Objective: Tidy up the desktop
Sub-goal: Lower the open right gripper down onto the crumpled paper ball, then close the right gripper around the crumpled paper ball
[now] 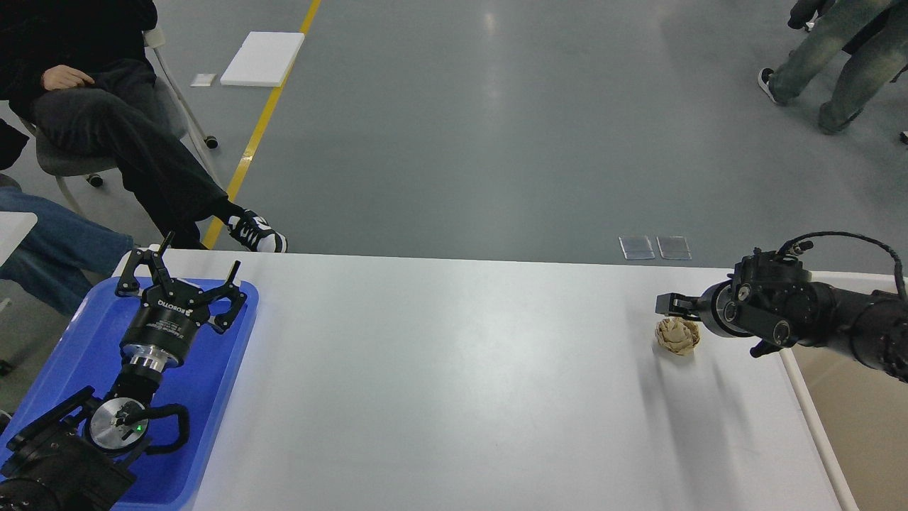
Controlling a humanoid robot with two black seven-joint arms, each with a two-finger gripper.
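Observation:
The desktop [454, 376] is a wide white tabletop. A crumpled beige paper ball [677, 335] lies on it near the right end. My right gripper [670, 305] reaches in from the right, low over the desktop, just behind and above the ball; it is small and dark, so its fingers cannot be told apart. My left gripper [183, 273] is open and empty, fingers spread, over the blue tray [220, 383] at the left end.
A beige bin with a cream rim [809, 419] stands against the table's right edge. Seated people [106, 135] are beyond the far left corner. Another person [830, 64] walks at the far right.

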